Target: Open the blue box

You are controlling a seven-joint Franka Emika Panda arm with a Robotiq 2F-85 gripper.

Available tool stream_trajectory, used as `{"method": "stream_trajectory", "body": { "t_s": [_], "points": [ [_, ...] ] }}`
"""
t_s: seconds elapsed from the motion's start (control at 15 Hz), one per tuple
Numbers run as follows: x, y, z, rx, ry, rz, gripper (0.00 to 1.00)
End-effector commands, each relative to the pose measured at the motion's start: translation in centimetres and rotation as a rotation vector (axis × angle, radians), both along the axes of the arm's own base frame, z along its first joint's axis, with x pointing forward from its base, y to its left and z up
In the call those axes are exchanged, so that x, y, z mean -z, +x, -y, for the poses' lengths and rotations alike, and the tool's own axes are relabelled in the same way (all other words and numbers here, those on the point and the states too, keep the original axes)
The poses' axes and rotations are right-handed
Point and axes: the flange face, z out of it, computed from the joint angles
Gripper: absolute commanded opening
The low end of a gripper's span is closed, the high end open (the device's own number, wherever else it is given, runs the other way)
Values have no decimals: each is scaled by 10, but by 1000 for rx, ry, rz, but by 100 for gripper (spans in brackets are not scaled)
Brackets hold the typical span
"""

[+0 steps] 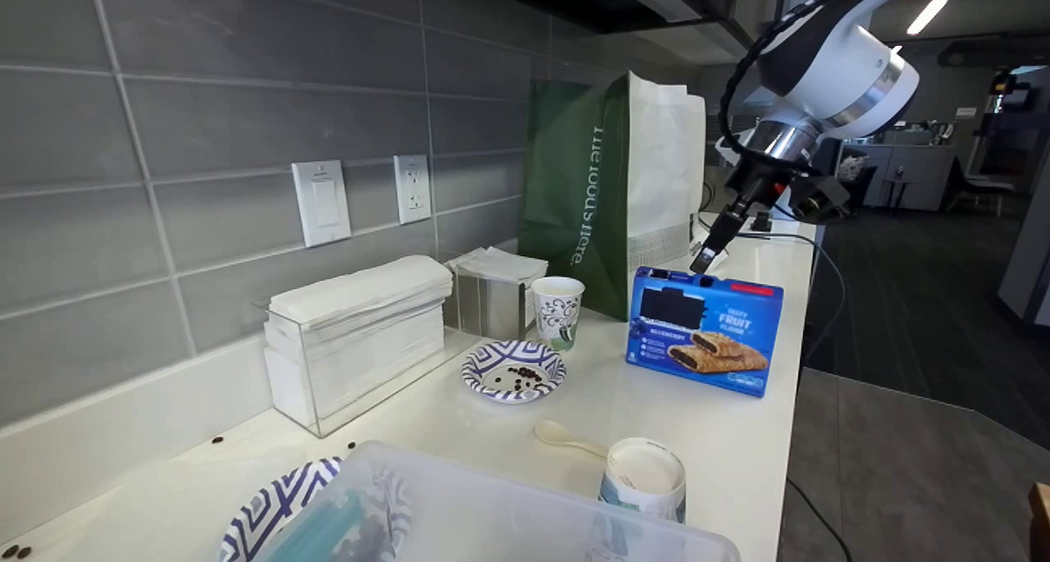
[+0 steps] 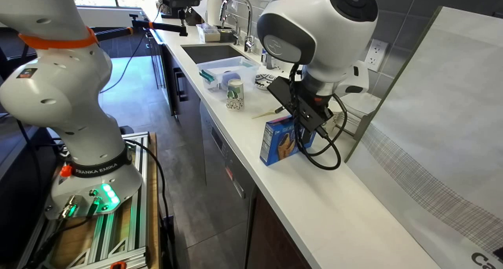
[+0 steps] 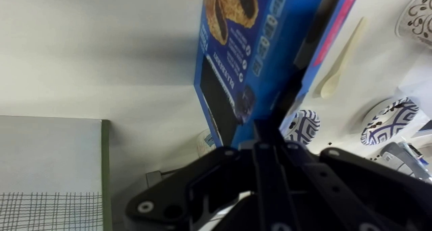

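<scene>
The blue box (image 1: pixel 709 320) stands upright on the white counter, its printed front with fruit bars and black patches showing. It also shows in an exterior view (image 2: pixel 279 143) partly behind the wrist and cables, and large in the wrist view (image 3: pixel 233 45). Its top has a dark strip or gap beside a red stripe. My gripper (image 1: pixel 701 263) points down at the box's top edge, near its middle. In the wrist view the fingers (image 3: pixel 266 124) are close together and look shut, at the dark strip on top. Whether they pinch any cardboard is hidden.
A tall green paper bag (image 1: pixel 574 201) stands behind the box. A paper cup (image 1: pixel 559 308), a patterned bowl (image 1: pixel 513 372), a spoon (image 1: pixel 566 436), another cup (image 1: pixel 644 480) and a clear plastic tub (image 1: pixel 492 496) are on the counter. A napkin holder (image 1: pixel 361 357) stands by the wall.
</scene>
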Motion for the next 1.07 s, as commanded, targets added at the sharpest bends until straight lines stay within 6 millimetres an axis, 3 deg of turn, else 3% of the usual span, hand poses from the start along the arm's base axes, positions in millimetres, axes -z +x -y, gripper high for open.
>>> {"method": "stream_trajectory", "body": {
  "t_s": [0.0,1.0],
  "points": [
    [7,4,-1,1,-7,-22,0],
    [0,-4,-11,-68,133,-34,0]
  ]
}}
